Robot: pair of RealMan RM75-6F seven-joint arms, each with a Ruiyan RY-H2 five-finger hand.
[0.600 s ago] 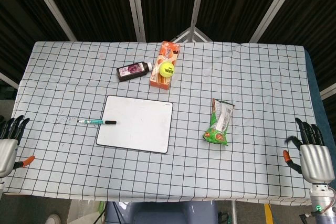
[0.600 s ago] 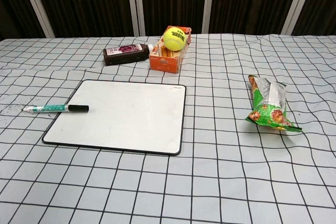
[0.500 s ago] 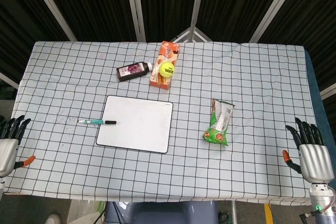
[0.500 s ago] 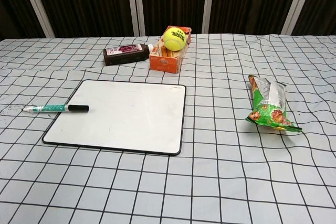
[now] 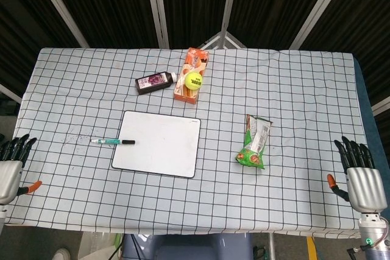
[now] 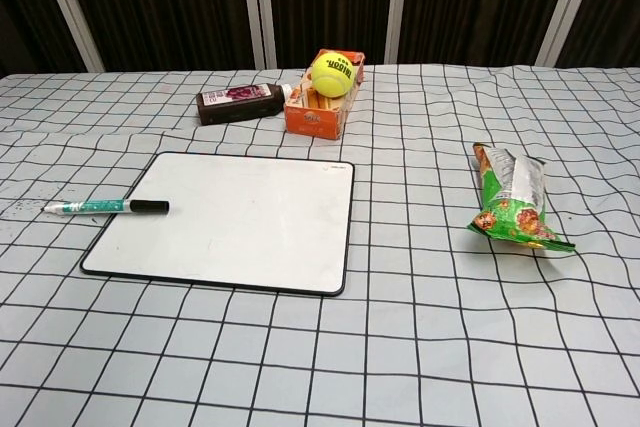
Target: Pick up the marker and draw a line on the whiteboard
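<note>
Objects are counted singly: one flat rectangular whiteboard (image 5: 156, 144), one slim marker (image 5: 113, 142) laid with its black cap on the board's left edge, one fuzzy tennis ball (image 5: 194, 79), one crinkled snack bag (image 5: 254, 142). Left hand (image 5: 11, 167) and right hand (image 5: 361, 176) are held empty, fingers spread.

You see a wrinkled checked cloth (image 6: 420, 347) under a smooth glossy whiteboard (image 6: 235, 222), a shiny crinkled snack bag (image 6: 512, 209) and a fuzzy ball (image 6: 332, 74).

A dark bottle (image 5: 155, 82) lies on its side on the checked tablecloth (image 5: 292, 89), its cap end just beside an orange carton (image 5: 191, 75). A yellow tennis ball (image 5: 194, 79) rests on the carton. A green snack bag (image 5: 254, 142) lies well apart, to the right.
</note>
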